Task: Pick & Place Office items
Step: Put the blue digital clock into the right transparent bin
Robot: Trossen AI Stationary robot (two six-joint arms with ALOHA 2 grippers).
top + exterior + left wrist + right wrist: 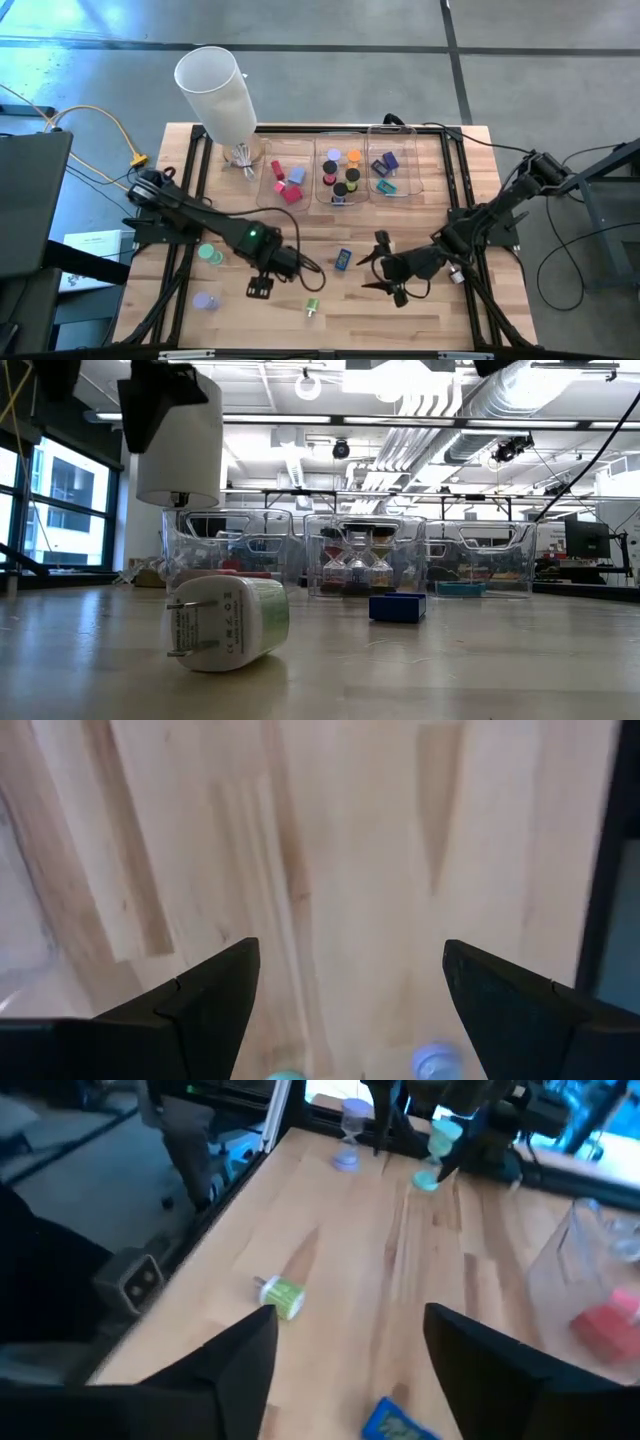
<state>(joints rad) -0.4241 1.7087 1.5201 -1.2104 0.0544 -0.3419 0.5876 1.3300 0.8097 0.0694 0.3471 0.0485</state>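
Green piece (312,309) between two low arms

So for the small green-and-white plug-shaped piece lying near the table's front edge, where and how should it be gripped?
The green-and-white plug-shaped piece lies on its side with its prongs pointing sideways, clear of other items. Probably best to come straight down from above and close on the two sides of its rounded body, away from the thin prongs. The left tool, open, looks slightly the nearer; the right tool is still opening.

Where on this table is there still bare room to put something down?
Bare wood lies between the three trays and the two grippers, and along the right edge beyond the right gripper. Near the left gripper, small pieces crowd: teal hourglass, lavender hourglass, green plug.
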